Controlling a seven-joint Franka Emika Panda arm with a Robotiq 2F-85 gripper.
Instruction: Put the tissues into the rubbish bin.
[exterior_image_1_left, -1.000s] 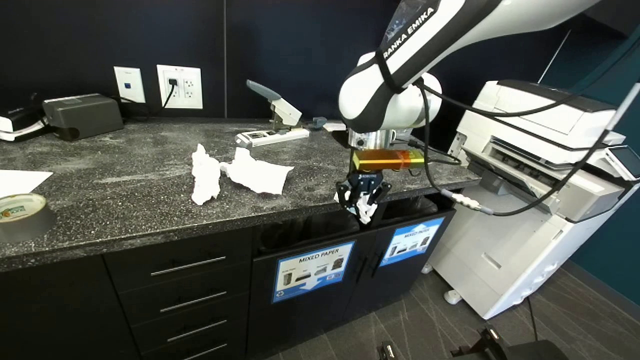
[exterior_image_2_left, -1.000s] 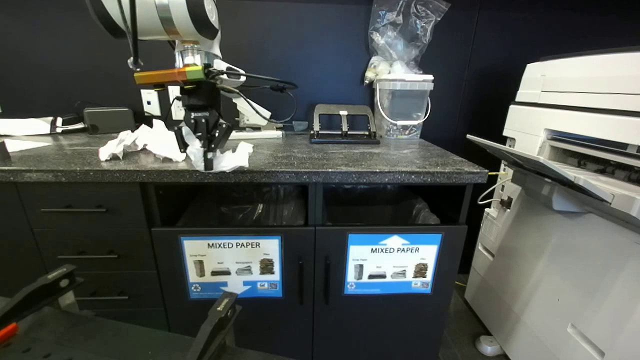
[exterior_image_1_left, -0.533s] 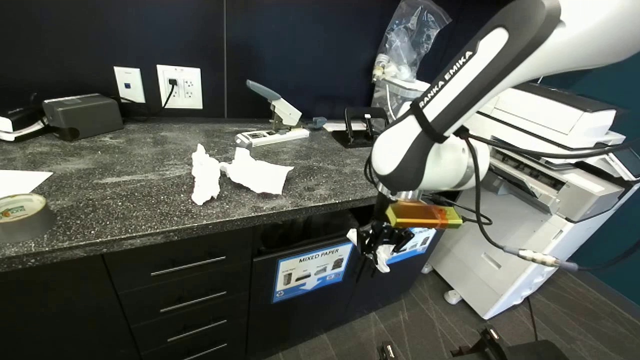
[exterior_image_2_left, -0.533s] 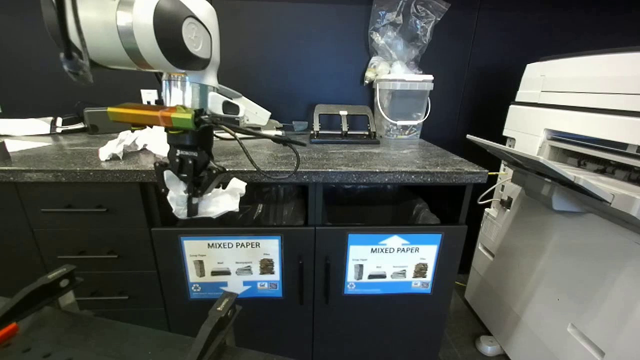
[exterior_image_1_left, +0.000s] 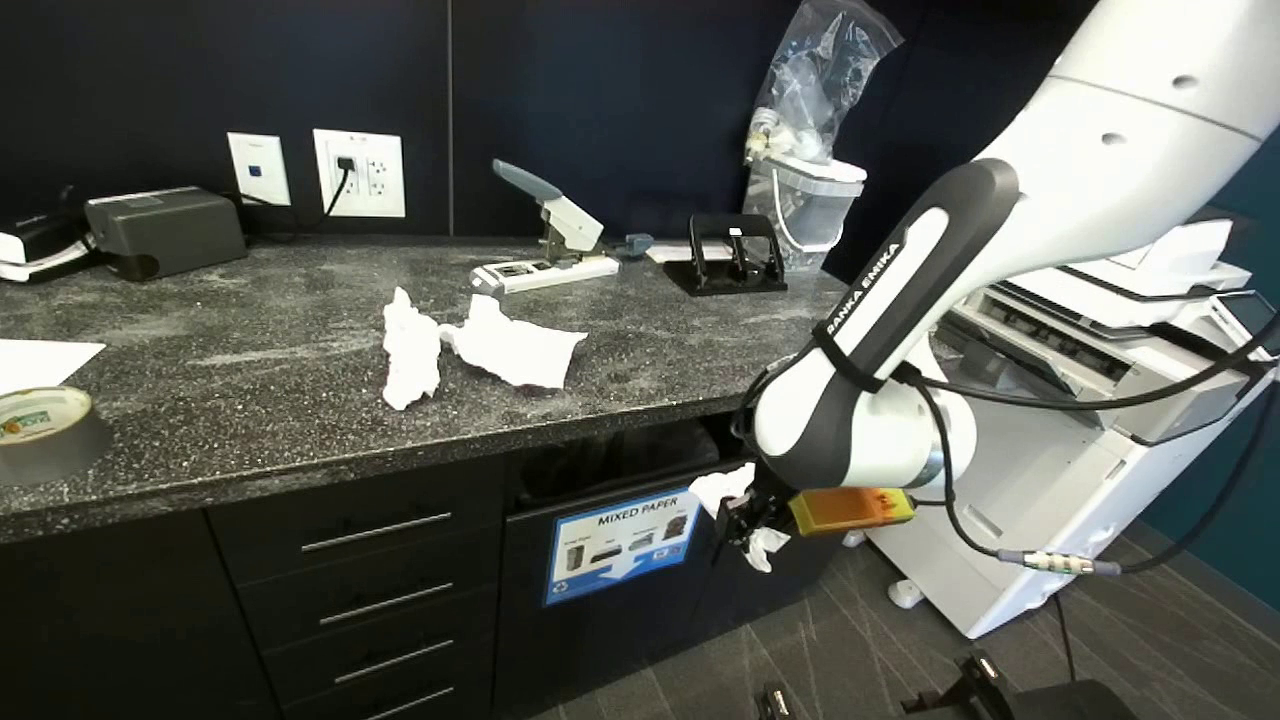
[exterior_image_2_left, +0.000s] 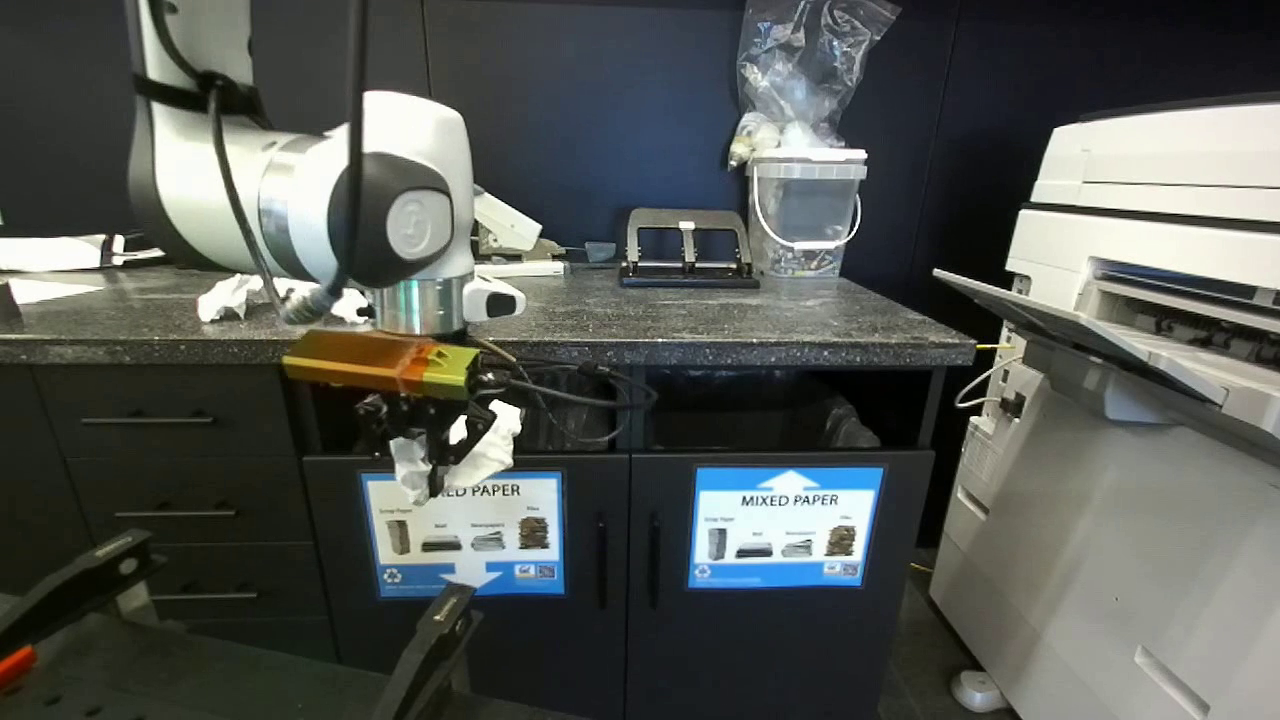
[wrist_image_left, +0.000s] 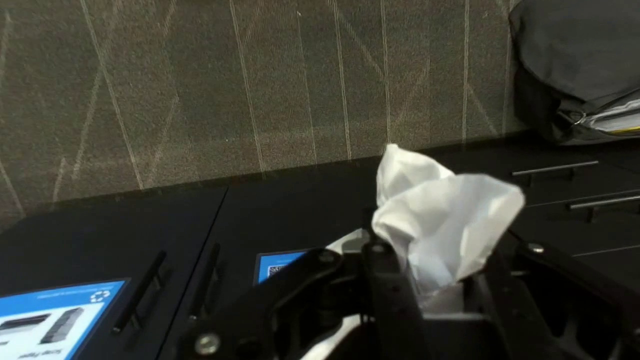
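My gripper is shut on a crumpled white tissue, which sticks out on both sides of the fingers. In an exterior view the gripper and held tissue are in front of the left cabinet door's top, below the counter edge. In the wrist view the tissue fills the space between the fingertips. Two more tissues lie on the counter, a narrow one and a wider one. A rubbish bin with a dark liner sits in the left opening; its inside is hidden.
A second lined bin is in the right opening. Door tops and the counter edge border the gaps. A stapler, hole punch, bucket and tape roll stand on the counter. A printer is at right.
The gripper has moved down and outward from the counter's front edge, carrying the tissue, and has tilted toward the cabinet. The counter tissues have not moved.
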